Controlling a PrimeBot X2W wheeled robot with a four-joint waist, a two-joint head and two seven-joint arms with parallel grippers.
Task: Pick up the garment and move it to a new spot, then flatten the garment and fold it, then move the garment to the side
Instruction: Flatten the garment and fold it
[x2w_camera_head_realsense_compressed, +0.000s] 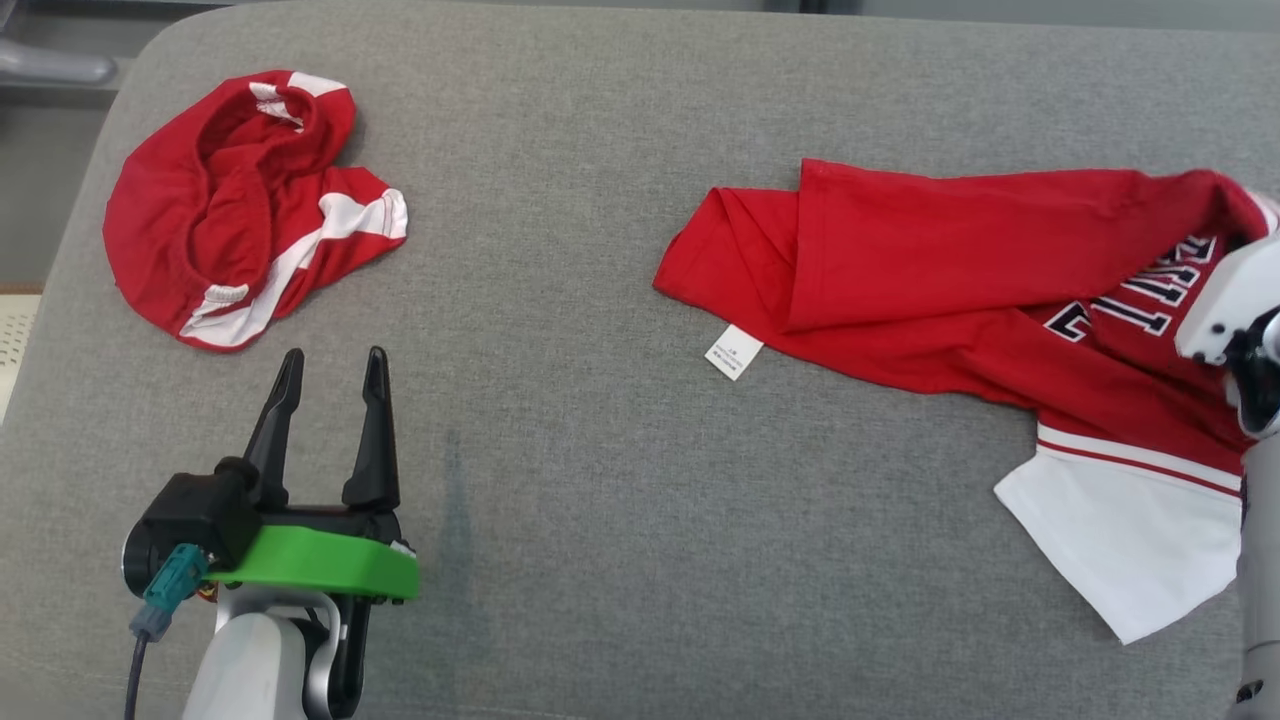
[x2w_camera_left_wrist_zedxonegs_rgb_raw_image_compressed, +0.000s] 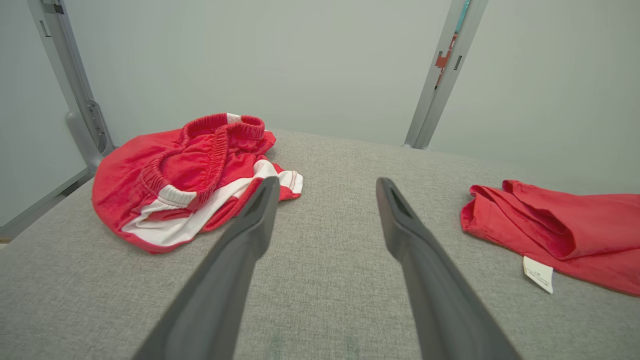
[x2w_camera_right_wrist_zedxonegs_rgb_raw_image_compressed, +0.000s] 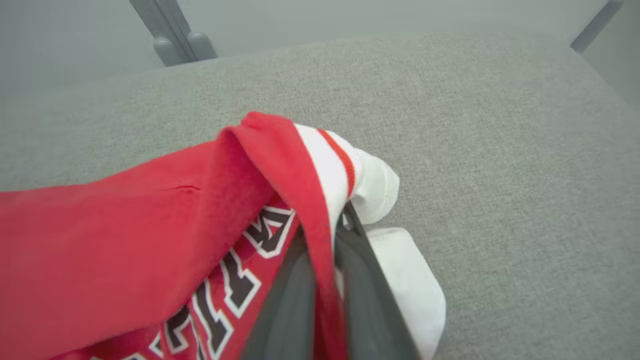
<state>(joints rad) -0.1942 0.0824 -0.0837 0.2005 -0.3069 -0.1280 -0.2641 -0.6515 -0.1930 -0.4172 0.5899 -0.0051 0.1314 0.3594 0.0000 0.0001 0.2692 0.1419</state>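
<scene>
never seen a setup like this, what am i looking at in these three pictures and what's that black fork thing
It is a two-armed robot working at a grey padded surface. The head view looks down from a camera on the robot's head. The other two pictures come from cameras on its wrists, each looking along that arm's two dark fingers. The fork is the left fingers, spread open and empty, near a crumpled pair of red and white shorts. On the robot's right lies a red shirt with lettering and a white sleeve, and a white label sticks out at its edge. In the right wrist view the right fingers are shut on a fold of that shirt beside the sleeve.
</scene>
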